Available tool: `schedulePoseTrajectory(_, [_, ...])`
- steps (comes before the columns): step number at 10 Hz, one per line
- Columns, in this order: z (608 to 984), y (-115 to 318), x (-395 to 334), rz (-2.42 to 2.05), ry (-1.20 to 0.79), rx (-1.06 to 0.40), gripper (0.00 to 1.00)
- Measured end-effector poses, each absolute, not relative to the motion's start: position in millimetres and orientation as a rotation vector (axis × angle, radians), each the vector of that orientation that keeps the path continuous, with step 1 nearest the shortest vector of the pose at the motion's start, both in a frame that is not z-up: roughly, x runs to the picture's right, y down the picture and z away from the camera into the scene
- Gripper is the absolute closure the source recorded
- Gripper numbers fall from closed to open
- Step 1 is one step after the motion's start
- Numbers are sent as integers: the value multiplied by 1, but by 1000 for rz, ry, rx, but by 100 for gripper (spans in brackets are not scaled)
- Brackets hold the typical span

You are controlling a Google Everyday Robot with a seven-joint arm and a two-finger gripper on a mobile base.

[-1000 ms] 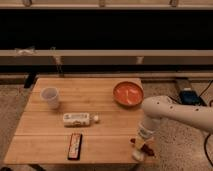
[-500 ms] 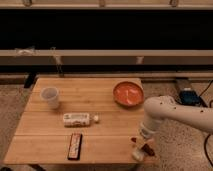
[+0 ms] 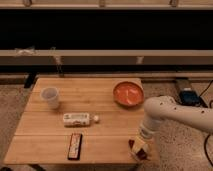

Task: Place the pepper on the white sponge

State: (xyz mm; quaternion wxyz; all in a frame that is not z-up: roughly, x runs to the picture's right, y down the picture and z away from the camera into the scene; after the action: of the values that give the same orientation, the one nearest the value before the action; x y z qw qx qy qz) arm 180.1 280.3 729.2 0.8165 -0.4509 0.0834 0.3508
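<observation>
My gripper (image 3: pixel 139 146) hangs from the white arm (image 3: pixel 165 111) over the front right corner of the wooden table (image 3: pixel 105 90). Right under it lies the off-white sponge (image 3: pixel 138 149). A small dark red glossy thing, the pepper (image 3: pixel 144 155), shows at the sponge's lower right edge. Another dark red bit shows at the sponge's upper left. I cannot tell whether the pepper is held or rests on the sponge.
A round orange-red plate (image 3: pixel 128 93) sits at the back right. A white cup (image 3: pixel 50 97) stands at the left. A white labelled bottle (image 3: pixel 78 119) lies in the middle. A flat black-and-red bar (image 3: pixel 75 146) lies at the front. The table edge is close beside the sponge.
</observation>
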Motion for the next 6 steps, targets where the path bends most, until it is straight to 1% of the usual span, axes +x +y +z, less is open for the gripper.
schedulePoseTrajectory(6, [728, 276, 183, 761, 171, -948, 20])
